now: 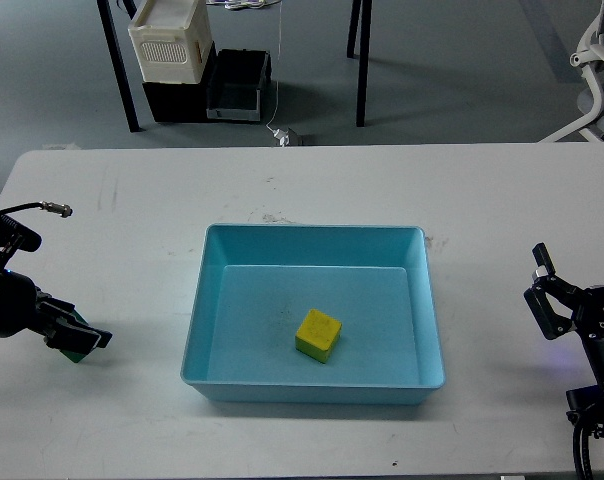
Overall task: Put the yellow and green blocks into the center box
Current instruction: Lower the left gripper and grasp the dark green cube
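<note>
The yellow block (318, 334) lies inside the light-blue center box (196, 330), near its middle. The green block (74, 352) sits on the white table at the far left, mostly covered by my left gripper (80, 334). That gripper is right over the block, but whether it is touching it cannot be told. Its dark fingers cannot be told apart. My right gripper (544, 285) is at the right edge of the table, fingers apart and empty, far from the box.
The white table (312, 190) holds only the box and the blocks. Behind it on the floor stand a white crate (169, 40), a black box (238, 86) and table legs. A white chair (594, 60) is at the back right.
</note>
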